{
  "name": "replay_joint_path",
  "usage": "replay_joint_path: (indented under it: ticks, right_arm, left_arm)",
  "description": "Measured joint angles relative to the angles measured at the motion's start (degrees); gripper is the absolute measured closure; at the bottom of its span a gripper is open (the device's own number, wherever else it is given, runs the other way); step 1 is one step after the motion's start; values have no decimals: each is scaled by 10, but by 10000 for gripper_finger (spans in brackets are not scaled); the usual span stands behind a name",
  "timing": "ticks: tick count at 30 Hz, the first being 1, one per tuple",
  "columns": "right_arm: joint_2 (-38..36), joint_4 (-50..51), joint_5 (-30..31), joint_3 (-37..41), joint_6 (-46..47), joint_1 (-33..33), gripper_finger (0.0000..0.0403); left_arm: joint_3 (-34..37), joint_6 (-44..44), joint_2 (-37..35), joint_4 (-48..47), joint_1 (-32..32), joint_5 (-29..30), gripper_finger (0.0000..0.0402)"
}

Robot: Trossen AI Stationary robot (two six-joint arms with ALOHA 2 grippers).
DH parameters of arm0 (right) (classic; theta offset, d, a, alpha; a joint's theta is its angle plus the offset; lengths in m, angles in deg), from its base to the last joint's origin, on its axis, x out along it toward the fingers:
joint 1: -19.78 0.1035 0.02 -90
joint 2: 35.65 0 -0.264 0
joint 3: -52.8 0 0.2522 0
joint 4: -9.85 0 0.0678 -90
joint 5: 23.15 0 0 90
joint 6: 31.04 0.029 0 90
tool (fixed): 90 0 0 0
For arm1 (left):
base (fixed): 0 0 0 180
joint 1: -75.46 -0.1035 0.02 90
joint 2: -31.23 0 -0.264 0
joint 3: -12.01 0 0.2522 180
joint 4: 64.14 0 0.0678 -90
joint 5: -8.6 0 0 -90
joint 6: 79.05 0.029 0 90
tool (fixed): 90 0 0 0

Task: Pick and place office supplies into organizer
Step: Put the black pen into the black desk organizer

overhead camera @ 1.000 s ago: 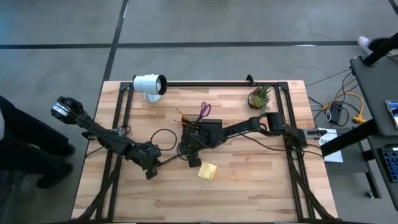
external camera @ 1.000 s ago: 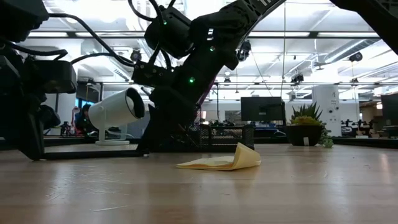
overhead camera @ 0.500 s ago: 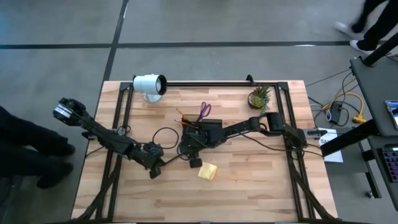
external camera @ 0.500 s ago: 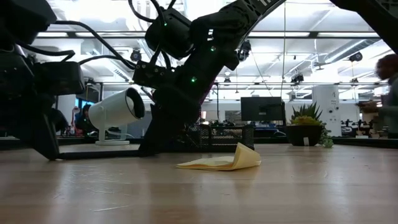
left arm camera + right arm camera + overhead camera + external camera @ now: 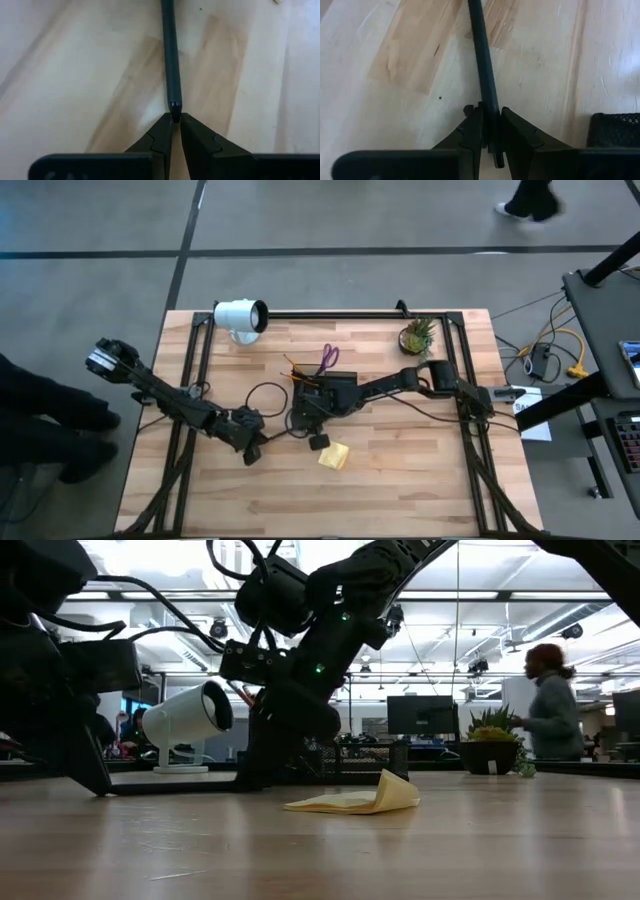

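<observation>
A thin dark pen (image 5: pixel 282 435) lies low over the wooden table between my two grippers. My left gripper (image 5: pixel 252 448) is shut on its one end, and my right gripper (image 5: pixel 316 440) is shut on it near the other end. The dark organizer (image 5: pixel 322 386) stands under my right arm; its mesh wall shows in the right wrist view (image 5: pixel 615 131). Purple-handled scissors (image 5: pixel 329 358) and orange pencils (image 5: pixel 294 366) stand in the organizer. The yellow sticky-note pad (image 5: pixel 334 455) lies flat on the table with one corner curled up (image 5: pixel 398 788). My left gripper pinches the pen's pointed tip (image 5: pixel 175 107) between its two fingertips. The fingers lie along the pen, which runs straight away from them close over the table. My right gripper pinches the pen's shaft (image 5: pixel 489 115) between its two fingers, near its end. A short stub (image 5: pixel 497 161) reaches back past the fingertips, and the fingers lie along the pen.
A white cylindrical lamp (image 5: pixel 240 317) stands at the far left and a small potted plant (image 5: pixel 417 336) at the far right. A black cable (image 5: pixel 262 395) loops in the air by my left arm. A person (image 5: pixel 550 705) stands in the room beyond.
My left gripper has slid toward the table's right edge, closer to my right gripper. The sticky-note pad has stayed where it was.
</observation>
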Motion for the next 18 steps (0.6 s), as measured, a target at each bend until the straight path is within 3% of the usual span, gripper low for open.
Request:
replay_joint_path:
  ticks: [6,14,18]
  right_arm:
    - [-2,41,5,-18,8,-1,373]
    - [-2,124,43,-77,8,-1,395]
    - [-4,139,44,-86,16,-1,396]
  left_arm:
    - [1,21,-40,-44,-4,30,375]
    - [-18,21,-116,-206,-3,75,375]
    - [-17,24,-165,-211,-3,90,375]
